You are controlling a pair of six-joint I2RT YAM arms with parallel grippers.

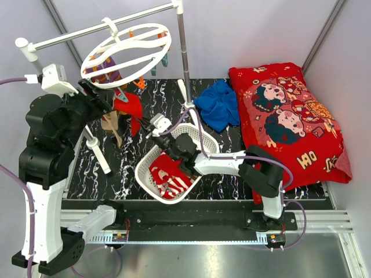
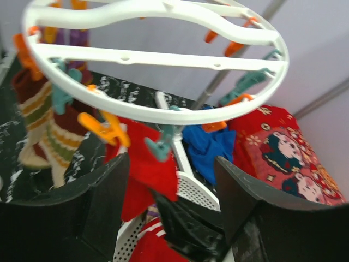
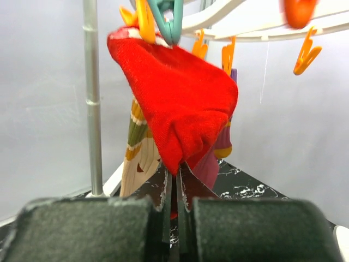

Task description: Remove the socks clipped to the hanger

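Under the hanger [image 3: 256, 34], right tool [image 3: 173, 183] pinches red sock [image 3: 180, 98] at its low end, clip [image 3: 166, 16] straight above; left tool [image 2: 172, 188] spread.

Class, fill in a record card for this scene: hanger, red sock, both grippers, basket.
Hanger: white ring with crossbars
Red sock: clipped to the hanger, hanging down
Right gripper: shut on the red sock's lower end
Left gripper: open, below the hanger, holding nothing
Basket: white, one red striped sock inside
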